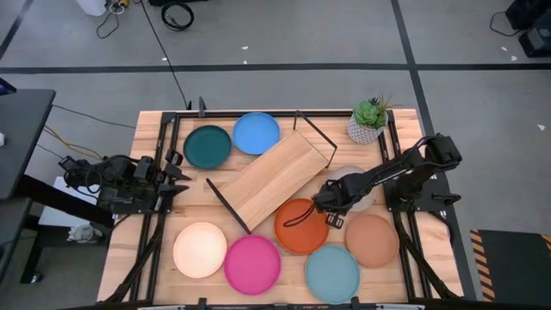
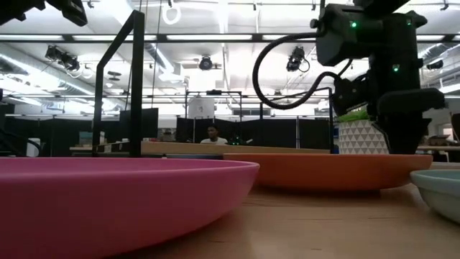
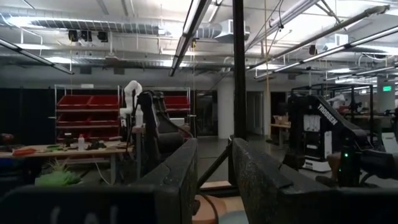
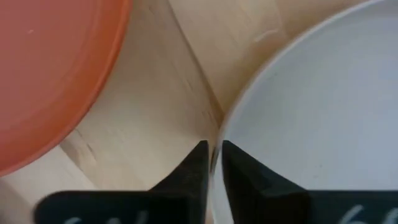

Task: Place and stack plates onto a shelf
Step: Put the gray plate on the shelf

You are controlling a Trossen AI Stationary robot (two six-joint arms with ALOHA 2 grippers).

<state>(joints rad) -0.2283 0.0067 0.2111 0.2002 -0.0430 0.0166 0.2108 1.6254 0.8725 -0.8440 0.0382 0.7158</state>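
The wooden shelf lies slantwise mid-table on its black frame ends. Flat on the table around it are the dark teal, blue, cream, magenta, orange, light blue and tan-brown plates. The grey plate lies right of the shelf, mostly under the right arm. My right gripper is down at the grey plate's edge beside the orange plate, shut on it. My left gripper waits open at the table's left side, pointing at the shelf. My right gripper pinches the grey plate's rim on the side facing the orange plate. One finger stands outside the rim and the other over the plate's inner face. The fingers come from above, pointing down. Whether the plate is lifted I cannot tell.
A small potted plant stands at the far right corner, behind the right arm. The low view shows the magenta plate close in front, with the orange plate behind it. Bare wood shows between the shelf and the left gripper.
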